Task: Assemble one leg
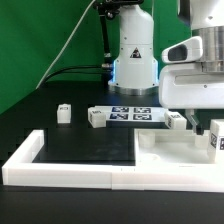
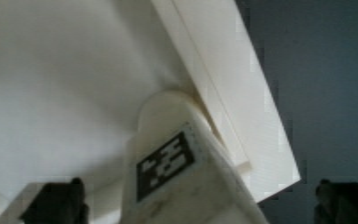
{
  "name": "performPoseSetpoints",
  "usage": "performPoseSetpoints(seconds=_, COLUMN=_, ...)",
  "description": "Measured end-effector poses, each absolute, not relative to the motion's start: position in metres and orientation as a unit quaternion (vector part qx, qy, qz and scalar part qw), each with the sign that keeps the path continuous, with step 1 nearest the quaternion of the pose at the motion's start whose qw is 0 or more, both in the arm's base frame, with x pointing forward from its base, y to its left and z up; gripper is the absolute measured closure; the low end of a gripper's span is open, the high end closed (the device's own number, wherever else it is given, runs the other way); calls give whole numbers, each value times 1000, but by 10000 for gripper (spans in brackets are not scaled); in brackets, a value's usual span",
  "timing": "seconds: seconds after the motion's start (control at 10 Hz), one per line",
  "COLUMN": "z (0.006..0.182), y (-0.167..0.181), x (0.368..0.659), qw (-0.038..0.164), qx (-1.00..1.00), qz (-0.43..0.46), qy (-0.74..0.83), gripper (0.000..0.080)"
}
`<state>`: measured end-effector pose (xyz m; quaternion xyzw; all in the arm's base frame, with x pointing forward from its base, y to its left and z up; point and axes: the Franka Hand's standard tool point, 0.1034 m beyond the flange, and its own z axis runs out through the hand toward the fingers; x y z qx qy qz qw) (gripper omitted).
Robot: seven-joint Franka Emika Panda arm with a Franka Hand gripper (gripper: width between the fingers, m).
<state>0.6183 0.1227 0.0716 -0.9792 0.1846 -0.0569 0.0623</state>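
Between the two dark fingers (image 2: 190,203), in the wrist view, stands the short white plastic leg (image 2: 172,160) with its black-and-white square tag, its rounded end pressed against the large flat white square panel (image 2: 69,90); beyond that end runs a thick white edge, then dark background. The fingers sit apart on either side of the leg, clear of it, so it is not clamped. In the exterior view the white arm head hangs low over the panel (image 1: 165,150) at the exterior view's right, with a dark finger and the leg visible below it. My judgement is that the leg is being seated at a hole near the panel's corner, and the risk lies in alignment: if it leans, it could jam or skid along the panel, and a loose hold could let it twist free. Beyond the fingers, toward the robot's base, lie the flat marker board (image 1: 131,113) and three more stubby tagged pegs (image 1: 95,118) (image 1: 64,112), apart from the work. A long white L-shaped border wall (image 1: 60,170) frames the black tabletop (image 1: 85,145), and a green curtain (image 1: 40,40) closes off the room behind.
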Motion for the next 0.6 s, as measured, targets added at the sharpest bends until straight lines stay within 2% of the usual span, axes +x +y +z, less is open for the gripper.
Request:
performPoseSetpoints(seconds=0.4, z=76, y=119, x=621, qw=36, qx=-996, qz=-71, qy=-33, gripper=151)
performPoseSetpoints(seconds=0.6, z=75, y=119, x=621, qw=36, qx=-996, qz=-71, qy=-39, gripper=180)
